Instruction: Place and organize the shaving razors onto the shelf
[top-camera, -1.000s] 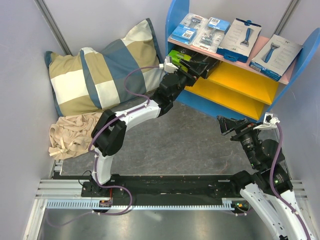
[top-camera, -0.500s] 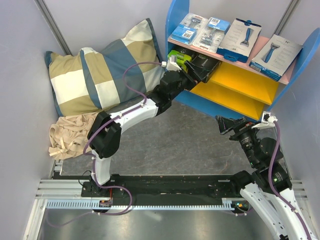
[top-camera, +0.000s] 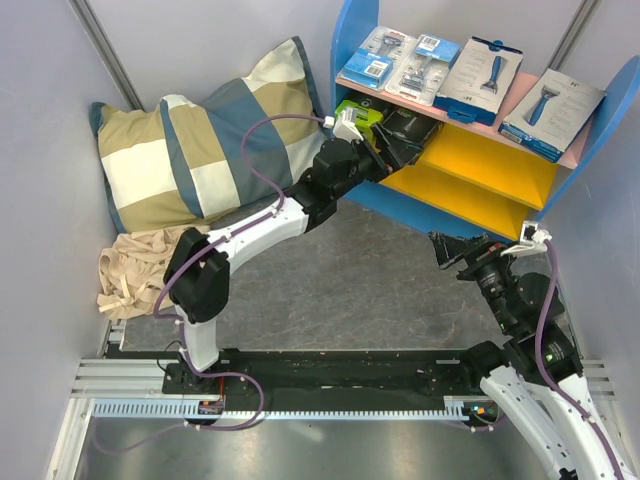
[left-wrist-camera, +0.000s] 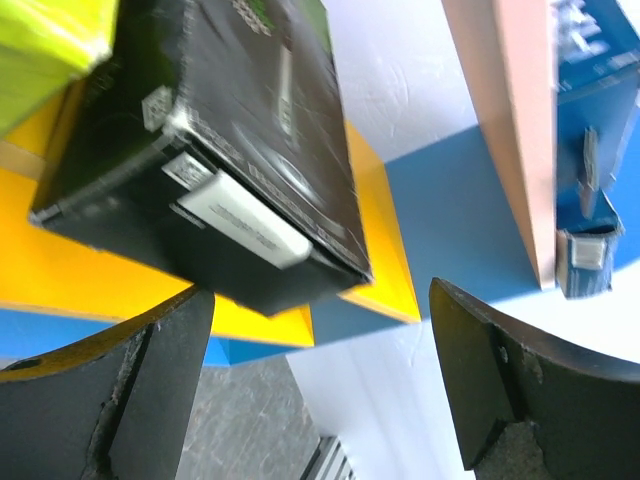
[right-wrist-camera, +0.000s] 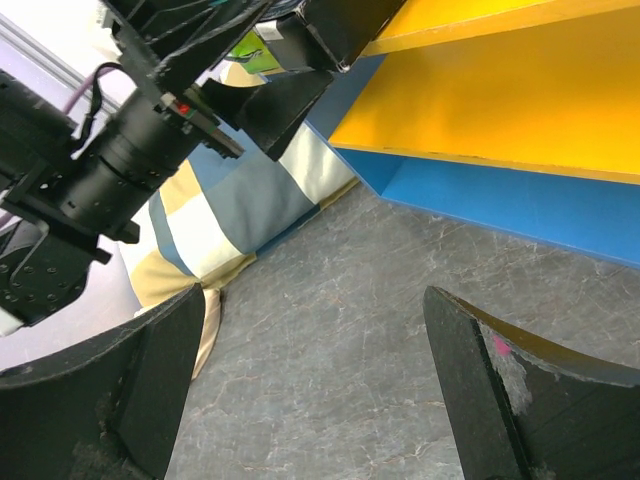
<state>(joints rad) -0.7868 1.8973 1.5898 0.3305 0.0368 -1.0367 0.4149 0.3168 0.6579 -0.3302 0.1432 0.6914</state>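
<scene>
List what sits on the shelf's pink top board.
Two blister packs and two white razor boxes lie across the pink board. Anything beneath or behind them is covered.

Left end effector (top-camera: 388, 148) slightly wider

Nothing readable — print on the razor packs (top-camera: 430, 62) blurs out.

Six razor packs (top-camera: 548, 105), one shelf (top-camera: 490, 162), one pillow (top-camera: 190, 150), one cloth (top-camera: 140, 275).
Packs by kind: two blister packs (top-camera: 380, 55), two white boxes (top-camera: 482, 72), two black-and-lime boxes (top-camera: 405, 128).
</scene>
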